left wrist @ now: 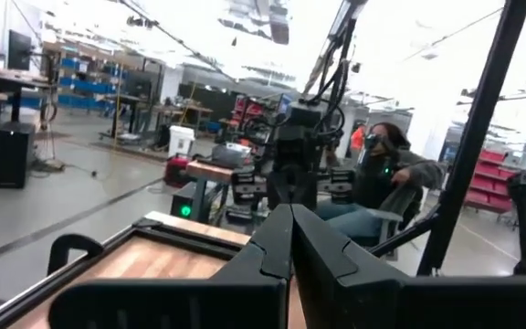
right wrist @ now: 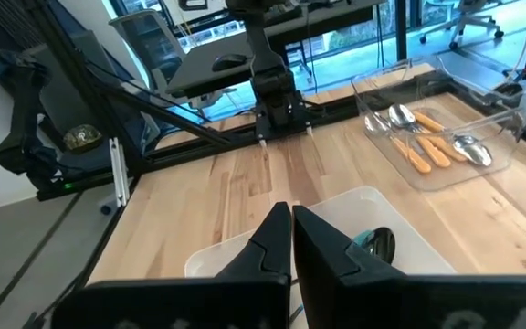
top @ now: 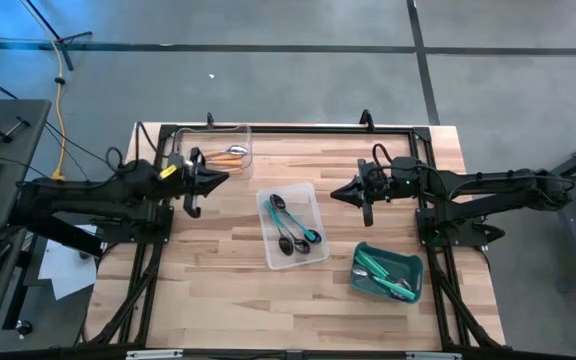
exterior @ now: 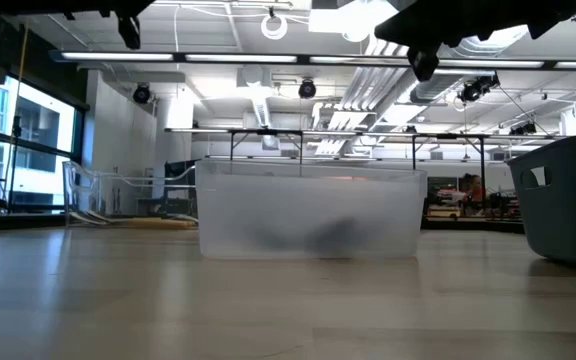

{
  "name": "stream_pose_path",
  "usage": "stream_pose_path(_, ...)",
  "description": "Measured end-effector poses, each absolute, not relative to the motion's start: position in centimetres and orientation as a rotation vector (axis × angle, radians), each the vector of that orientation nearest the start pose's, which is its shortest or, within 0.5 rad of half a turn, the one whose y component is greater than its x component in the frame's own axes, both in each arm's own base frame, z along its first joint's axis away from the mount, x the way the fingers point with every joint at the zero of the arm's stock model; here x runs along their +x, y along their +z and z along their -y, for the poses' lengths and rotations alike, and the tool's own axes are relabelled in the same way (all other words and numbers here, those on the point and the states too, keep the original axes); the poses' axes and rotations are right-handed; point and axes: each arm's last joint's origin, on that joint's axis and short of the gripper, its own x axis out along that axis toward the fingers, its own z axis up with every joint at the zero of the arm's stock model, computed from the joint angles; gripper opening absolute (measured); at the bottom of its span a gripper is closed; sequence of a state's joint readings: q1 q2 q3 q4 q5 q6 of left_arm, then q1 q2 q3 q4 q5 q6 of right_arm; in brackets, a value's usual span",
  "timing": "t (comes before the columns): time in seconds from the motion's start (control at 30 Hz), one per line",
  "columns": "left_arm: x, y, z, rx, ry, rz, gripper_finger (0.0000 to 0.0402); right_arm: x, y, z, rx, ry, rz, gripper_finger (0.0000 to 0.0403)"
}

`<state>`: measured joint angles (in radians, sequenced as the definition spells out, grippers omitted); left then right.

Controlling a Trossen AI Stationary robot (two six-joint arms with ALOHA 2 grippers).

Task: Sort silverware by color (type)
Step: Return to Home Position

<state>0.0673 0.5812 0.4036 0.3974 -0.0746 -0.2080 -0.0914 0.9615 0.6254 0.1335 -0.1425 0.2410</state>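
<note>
High view: sort looks done, no spoon loose on the surface (top: 218, 290). Landmark = centre tray (top: 268, 255), clear plastic.
- teal-blue spoons (top: 290, 225): inside the centre tray, overlapping
- orange spoons (top: 232, 154): in a second clear tray (top: 243, 132), on the far left-arm side of the centre tray
- green spoons (top: 380, 270): in the teal bin (top: 418, 262), on the near right-arm side of the centre tray, close to it but apart

Left gripper (top: 224, 178): between the centre tray and the orange one, over the orange tray's near edge. Right gripper (top: 335, 192): just off the centre tray's right-arm side. Low view puts both well above the surface. Wrist views: each pair of fingers (left wrist: 327, 265) is pressed together with nothing between them. Reads as the right arm parked at home pose, or close to it, and the left arm still moving.

Handling, as a guess:
- Spoons are light and stiff, nothing fragile.
- Polished bowls are curved and likely slippery, bad to pinch.
- Best hold is across the slim handle near its middle, fingers square to it.
- Piled spoons overlap, so a pick may drag a neighbour. Take the top one and mind the tray wall on approach.
- Clear trays look light too and may slide if nudged.
</note>
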Motion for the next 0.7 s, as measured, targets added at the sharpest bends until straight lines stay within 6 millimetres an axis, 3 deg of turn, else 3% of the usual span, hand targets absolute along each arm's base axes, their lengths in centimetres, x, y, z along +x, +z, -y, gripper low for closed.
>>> stream_pose_path(0.43, 10.6, 27.3, -0.8, -0.154, 0.110, 0.398, 0.0000, 21.4, 27.6, 1.5, 0.277, 0.025, -0.210, 0.0000)
stream_pose_path(0.7, 8.3, 25.2, -0.7, -0.167, 0.119, 0.541, 0.0000, 21.4, 27.6, 1.5, 0.312, 0.021, -0.211, 0.0000)
